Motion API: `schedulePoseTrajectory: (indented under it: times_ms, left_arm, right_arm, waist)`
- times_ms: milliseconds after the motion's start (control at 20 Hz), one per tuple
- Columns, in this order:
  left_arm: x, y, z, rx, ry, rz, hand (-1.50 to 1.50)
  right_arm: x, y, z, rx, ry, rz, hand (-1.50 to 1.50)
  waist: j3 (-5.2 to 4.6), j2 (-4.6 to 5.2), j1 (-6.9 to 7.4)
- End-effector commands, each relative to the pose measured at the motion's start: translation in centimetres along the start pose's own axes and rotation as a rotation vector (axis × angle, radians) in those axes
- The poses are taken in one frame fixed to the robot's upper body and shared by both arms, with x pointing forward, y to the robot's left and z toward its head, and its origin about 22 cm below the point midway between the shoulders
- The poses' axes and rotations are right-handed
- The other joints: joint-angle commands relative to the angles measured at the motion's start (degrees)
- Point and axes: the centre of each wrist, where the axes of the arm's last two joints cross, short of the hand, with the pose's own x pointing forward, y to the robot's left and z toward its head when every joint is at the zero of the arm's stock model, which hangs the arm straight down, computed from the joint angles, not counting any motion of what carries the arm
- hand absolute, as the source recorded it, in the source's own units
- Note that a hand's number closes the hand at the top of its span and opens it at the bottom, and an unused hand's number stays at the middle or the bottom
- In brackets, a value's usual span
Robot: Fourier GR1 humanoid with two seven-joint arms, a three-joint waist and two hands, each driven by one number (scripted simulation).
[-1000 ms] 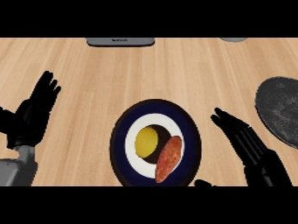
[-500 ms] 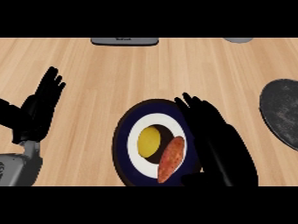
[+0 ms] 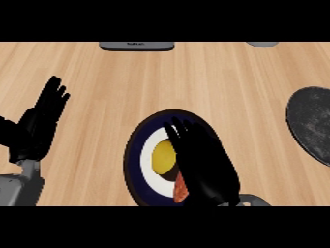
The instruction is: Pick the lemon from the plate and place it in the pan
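Note:
A yellow lemon [image 3: 164, 154] lies on a dark blue plate [image 3: 134, 160] with a white centre, low in the middle of the head view. An orange-red oblong food item [image 3: 179, 190] lies on the plate beside it, mostly hidden. My right hand [image 3: 203, 164] is stretched flat over the plate's right half, fingers straight and pointing away, covering the lemon's right side. The dark grey pan [image 3: 322, 126] sits at the right edge. My left hand [image 3: 35, 123] rests open at the left, fingers up.
A grey flat object [image 3: 137, 45] lies at the counter's far edge, left of centre. Another small grey object [image 3: 262, 43] shows at the far right. Bare wooden counter spreads between the plate and the pan.
My right hand has slid left from beside the pan to over the plate, now covering part of the lemon and most of the orange item. The left hand has barely moved.

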Motion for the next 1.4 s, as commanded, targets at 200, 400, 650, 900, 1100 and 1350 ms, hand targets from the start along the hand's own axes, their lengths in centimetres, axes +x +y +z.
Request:
schedulePoseTrajectory:
  times_ms: [200, 400, 650, 900, 1100, 1350]
  left_arm:
    - [0.1, 0.0, 0.2, 0.006, 0.01, -0.013, 0.0]
    - [-1.8, -0.2, 0.9, 0.004, 0.007, -0.006, 0.0]
    - [-1.2, 0.6, -0.4, 0.011, 0.004, -0.011, 0.0]
    - [1.7, 0.7, 0.9, -0.002, -0.001, -0.008, 0.0]
    - [0.2, 0.4, -0.1, 0.003, 0.003, -0.016, 0.0]
    - [0.6, -0.4, 0.3, -0.002, 0.017, -0.011, 0.0]
  right_arm:
    - [3.9, 1.4, -0.9, 0.06, 0.177, 0.266, -1.5]
    - [4.4, 2.0, -0.2, 0.031, 0.18, 0.313, -1.5]
    - [5.9, 1.1, -1.0, 0.015, 0.153, 0.274, -1.5]
    - [5.2, 1.7, -1.7, 0.068, 0.202, 0.278, -1.5]
    - [5.6, 3.5, -3.9, 0.047, 0.249, 0.298, -1.5]
    - [4.6, 4.0, -6.8, 0.038, 0.277, 0.268, -1.5]
  waist:
    - [-0.03, -0.19, -0.14]
    - [-0.02, -0.19, -0.44]
    - [0.01, 0.02, -0.03]
    - [0.07, -0.29, 0.14]
    - [0.04, 0.03, 0.09]
    - [0.08, 0.08, 0.36]
